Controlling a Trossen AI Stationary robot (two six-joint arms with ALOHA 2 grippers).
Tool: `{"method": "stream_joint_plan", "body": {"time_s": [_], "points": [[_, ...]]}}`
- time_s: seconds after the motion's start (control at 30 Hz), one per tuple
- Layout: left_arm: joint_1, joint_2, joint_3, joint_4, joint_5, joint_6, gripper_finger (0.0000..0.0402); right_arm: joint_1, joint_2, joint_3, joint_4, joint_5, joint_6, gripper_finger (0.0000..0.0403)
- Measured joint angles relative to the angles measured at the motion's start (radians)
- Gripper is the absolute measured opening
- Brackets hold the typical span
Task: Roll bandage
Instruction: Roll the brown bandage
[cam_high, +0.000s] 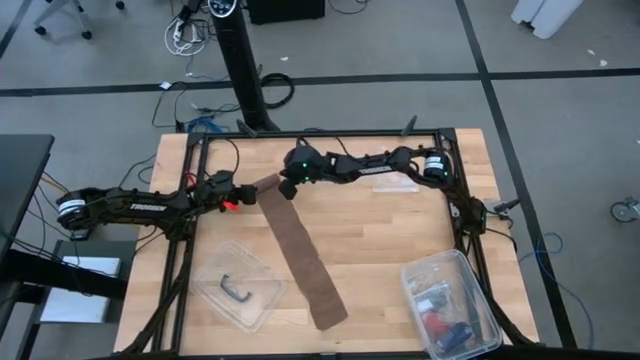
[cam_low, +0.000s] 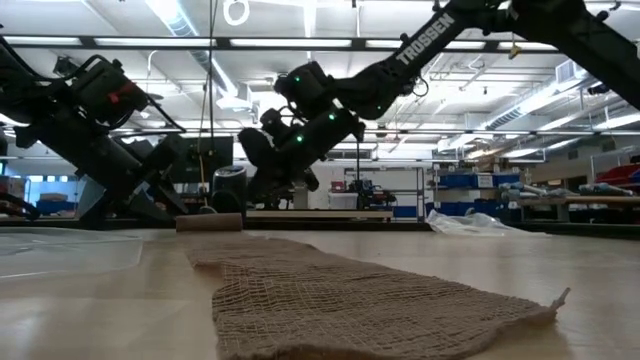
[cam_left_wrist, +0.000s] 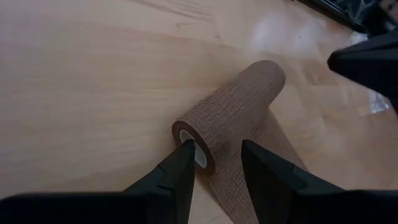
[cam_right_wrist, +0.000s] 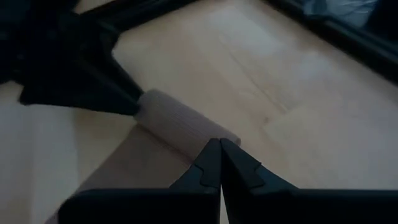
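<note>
The bandage is a brown mesh strip (cam_high: 305, 260) lying flat on the wooden table. It runs from the near edge up to a rolled part (cam_high: 268, 184) at its far end. The roll (cam_left_wrist: 236, 106) lies on its side on the table. My left gripper (cam_high: 248, 192) is at the roll's left end, part open. My right gripper (cam_high: 287, 185) hangs shut just off the roll's right end (cam_right_wrist: 186, 127), with a gap to the roll showing in the left wrist view. My left gripper has the roll's left end (cam_left_wrist: 199, 140), where the white core shows, between its two fingers (cam_left_wrist: 183, 165). The fingers come slanting down from the table's left and lie along the roll. The roll rests on the table, the loose strip trailing from it.
A clear plastic tub with a black handle piece (cam_high: 238, 290) sits near the front left. A second clear tub with small items (cam_high: 450, 310) stands at the front right. A black frame rail (cam_high: 330, 133) runs along the table's far edge. Bare wood lies right of the strip.
</note>
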Motion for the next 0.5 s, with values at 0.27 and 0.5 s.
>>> {"method": "stream_joint_plan", "body": {"time_s": [0.27,0.5], "points": [[0.000,0.000,0.000,0.001,-0.001,0.025,0.0137,0.019,0.024,-0.001,0.023,0.088,0.122,0.0000],[0.000,0.000,0.000,0.001,-0.002,0.031,0.0137,0.016,0.047,0.000,0.037,0.074,0.176,0.0000]]}}
